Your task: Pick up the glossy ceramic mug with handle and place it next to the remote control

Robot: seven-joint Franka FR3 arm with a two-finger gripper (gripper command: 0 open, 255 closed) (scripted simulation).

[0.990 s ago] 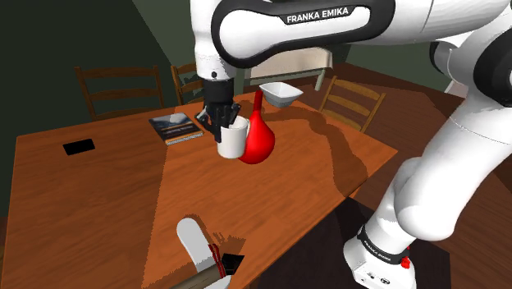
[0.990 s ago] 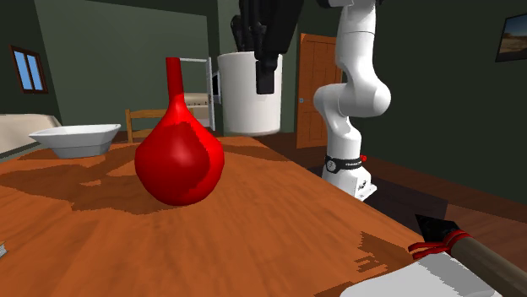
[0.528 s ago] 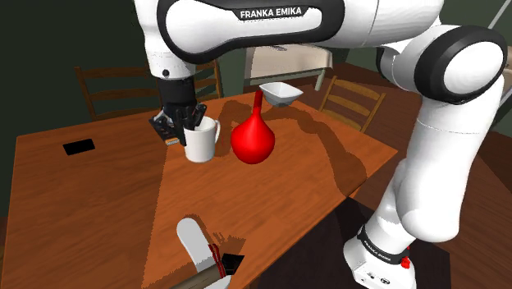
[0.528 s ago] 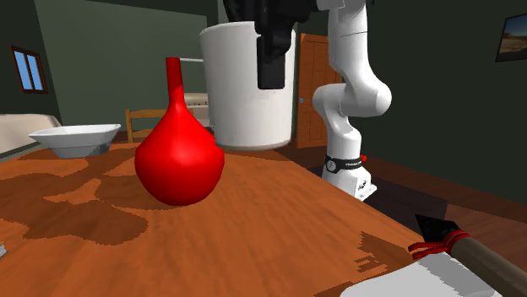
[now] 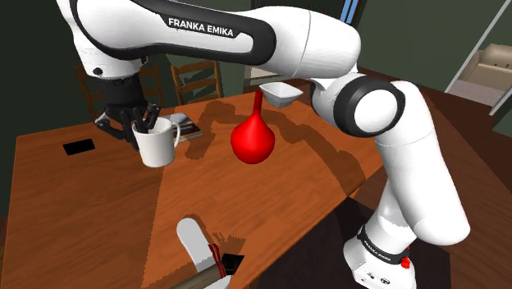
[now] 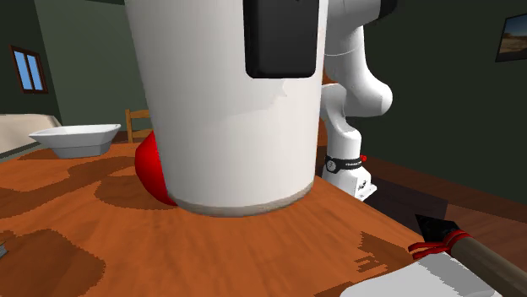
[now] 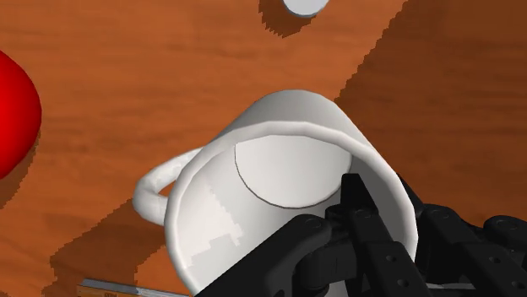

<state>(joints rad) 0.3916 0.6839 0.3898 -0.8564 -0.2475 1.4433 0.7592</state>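
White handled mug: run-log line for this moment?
phase: carry | black hand shut on white glossy mug | black flat remote on brown table, unreached

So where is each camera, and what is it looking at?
Shoulder view: beside the arm's base, looking down over the table; the arm and end effector show.
Second exterior view: low over the table, facing the arm, white mug close in front.
Wrist view: on the hand, looking into the mug; its black fingers show.
All share the mug and red vase.

We are counting: one white mug [image 5: 157, 148], one red vase [image 5: 252, 141], one white bowl [image 5: 281, 93], one black remote [image 5: 79, 148], one knife [image 5: 195, 245], one table [image 5: 82, 213].
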